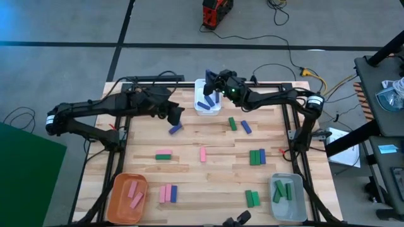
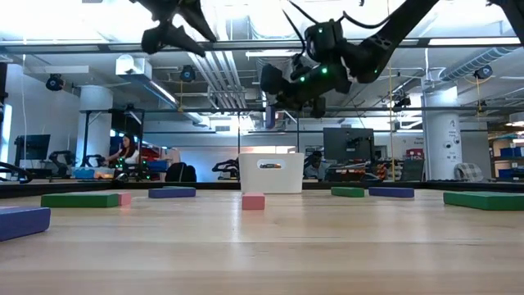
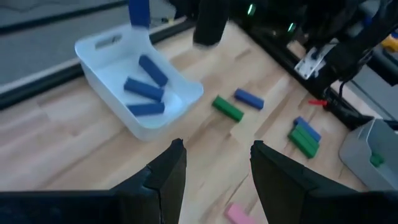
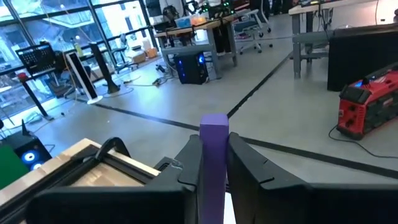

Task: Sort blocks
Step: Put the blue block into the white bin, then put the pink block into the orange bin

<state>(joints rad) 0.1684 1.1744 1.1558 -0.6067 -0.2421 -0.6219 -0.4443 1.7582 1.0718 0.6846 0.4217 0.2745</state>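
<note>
Hovering above the white bin (image 1: pixel 207 107) at the table's far edge, the right gripper (image 1: pixel 213 88) clamps an upright dark blue block (image 4: pixel 214 163) between its two fingers (image 4: pixel 186 168), the block's top end standing above the fingertips; the low view shows this gripper (image 2: pixel 282 86) raised well above the bin (image 2: pixel 271 173). Three dark blue blocks (image 3: pixel 144 88) lie inside the white bin (image 3: pixel 99 68). The left gripper (image 1: pixel 175 115) hangs just left of the bin with its jaws apart and nothing between them, its fingers (image 3: pixel 165 180) spread over bare wood; a dark blue block (image 1: pixel 175 129) lies on the table just beside it. On the wooden table (image 1: pixel 189 183), a green block (image 1: pixel 232 123) and a blue block (image 1: pixel 245 127) lie close together right of the bin, a single pink block (image 1: pixel 203 154) lies near the centre with a pink and green pair to its left, and a green and blue cluster (image 1: pixel 257 156) lies toward the right side. Two pink blocks and one blue block (image 1: pixel 168 193) lie side by side near the orange bin (image 1: pixel 120 202), which holds pink blocks (image 1: pixel 134 192). The grey bin (image 1: pixel 291 208) holds green blocks (image 1: pixel 282 191), with two more green blocks (image 1: pixel 252 198) just left of it.
</note>
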